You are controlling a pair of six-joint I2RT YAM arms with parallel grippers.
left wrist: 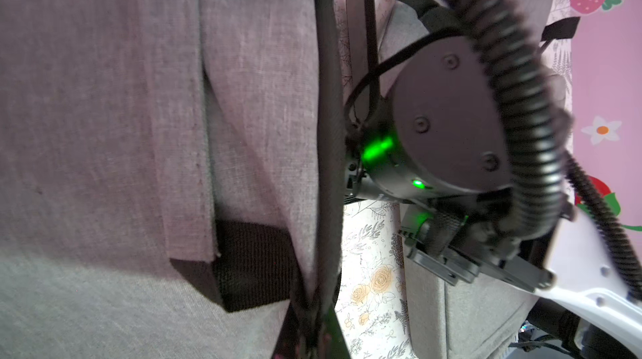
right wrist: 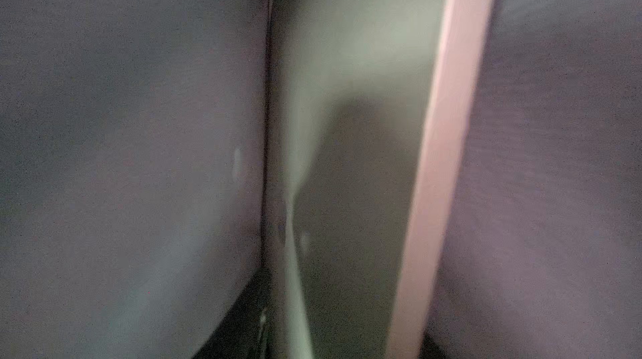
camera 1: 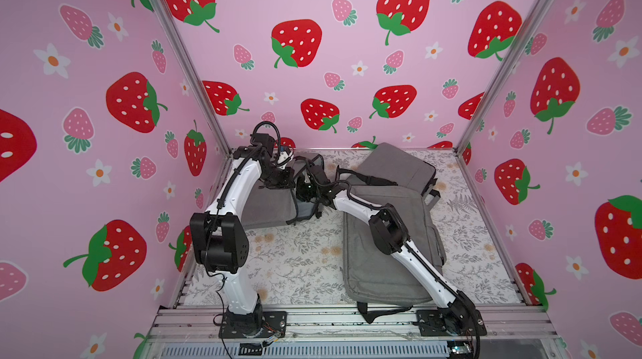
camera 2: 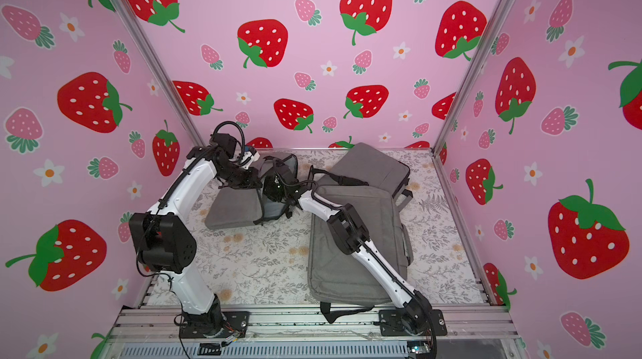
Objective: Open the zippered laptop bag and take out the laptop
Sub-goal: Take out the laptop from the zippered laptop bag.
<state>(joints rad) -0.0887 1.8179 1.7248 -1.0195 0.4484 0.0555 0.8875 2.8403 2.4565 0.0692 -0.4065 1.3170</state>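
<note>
Grey fabric of the laptop bag (left wrist: 104,131) filled my left wrist view; it lay back-left on the table (camera 1: 295,263). My left gripper (camera 1: 282,180) was pinched shut on its flap edge, holding the mouth open so my right gripper (camera 1: 305,197), jaws hidden from me, could reach inside toward what I took for the laptop (right wrist: 441,166).

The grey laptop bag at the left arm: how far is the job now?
Done: the grey fabric laptop bag stands unzipped, mouth gaping. In hand: left jaws seem shut on its raised flap; right jaws reach inside. Left: pulling the laptop out.
</note>
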